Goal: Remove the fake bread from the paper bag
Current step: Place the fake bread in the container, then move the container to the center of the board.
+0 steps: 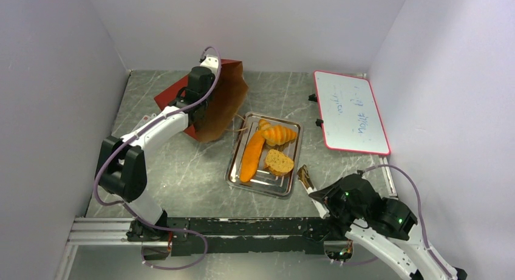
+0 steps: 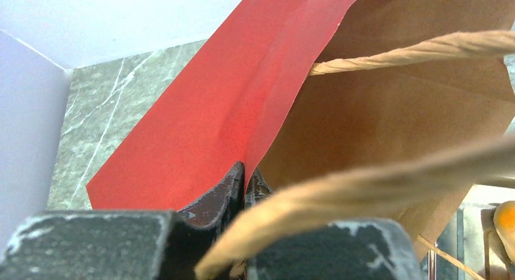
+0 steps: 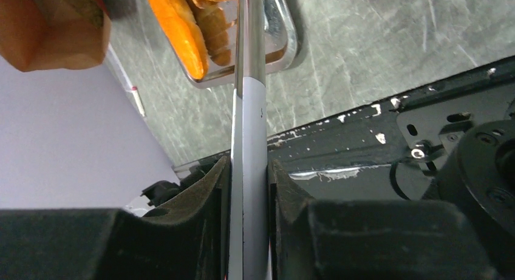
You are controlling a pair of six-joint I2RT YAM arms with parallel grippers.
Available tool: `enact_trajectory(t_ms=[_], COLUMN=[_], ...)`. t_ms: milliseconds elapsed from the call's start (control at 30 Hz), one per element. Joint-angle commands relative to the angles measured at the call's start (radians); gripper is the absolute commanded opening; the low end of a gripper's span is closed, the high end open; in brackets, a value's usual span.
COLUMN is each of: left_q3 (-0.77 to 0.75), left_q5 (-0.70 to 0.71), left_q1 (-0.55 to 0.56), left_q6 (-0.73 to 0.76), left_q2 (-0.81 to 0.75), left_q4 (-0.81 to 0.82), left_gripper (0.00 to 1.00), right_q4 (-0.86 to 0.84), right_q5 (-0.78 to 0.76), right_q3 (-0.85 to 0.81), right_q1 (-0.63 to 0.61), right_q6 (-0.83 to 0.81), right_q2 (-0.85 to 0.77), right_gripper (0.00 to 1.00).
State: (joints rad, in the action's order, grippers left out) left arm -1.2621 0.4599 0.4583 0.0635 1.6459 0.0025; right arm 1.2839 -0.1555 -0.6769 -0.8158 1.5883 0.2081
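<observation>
At centre frame in the overhead view, the fake bread [image 1: 250,157] lies on the metal tray [image 1: 258,186], already out of the paper bag [image 1: 226,101]. Up and to the left, the left gripper [image 2: 244,178] pinches the bag's red edge, likely holding its mouth tipped toward the tray. At lower right, the right gripper [image 3: 249,170] clamps a slim metal tool [image 3: 250,104], perhaps tongs, its blurred tip just right of the tray.

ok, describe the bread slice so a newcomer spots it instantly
Find the silver tray mid-table, just right of the red paper bag. The bread slice lies in its near right part, beside the long orange loaf and nearer than the ridged croissant. It alone is flat, round and speckled brown.
</observation>
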Motion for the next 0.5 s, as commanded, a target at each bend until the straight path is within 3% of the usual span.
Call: enact_trajectory(t_ms=[0, 300, 467], left_q3=[0.003, 0.016, 0.015], left_q5=[0.004, 0.003, 0.014], left_q1=[0.006, 0.006, 0.006], left_q6=[-0.012, -0.021, -0.012], left_q2=[-0.043, -0.059, -0.057], left_q4=[0.037, 0.030, 0.024], left_gripper=[0.07, 0.07, 0.07], right_q4=[0.048, 0.037, -0.064], right_q5=[0.026, 0.148, 0.203], right_q3=[-0.006, 0.062, 0.107], right_q1=[0.012, 0.040, 0.054], right_q6=[-0.004, -0.040, -0.056], right_q2=[-0.009, -0.003, 0.017], right_gripper=[0.08, 0.08, 0.08])
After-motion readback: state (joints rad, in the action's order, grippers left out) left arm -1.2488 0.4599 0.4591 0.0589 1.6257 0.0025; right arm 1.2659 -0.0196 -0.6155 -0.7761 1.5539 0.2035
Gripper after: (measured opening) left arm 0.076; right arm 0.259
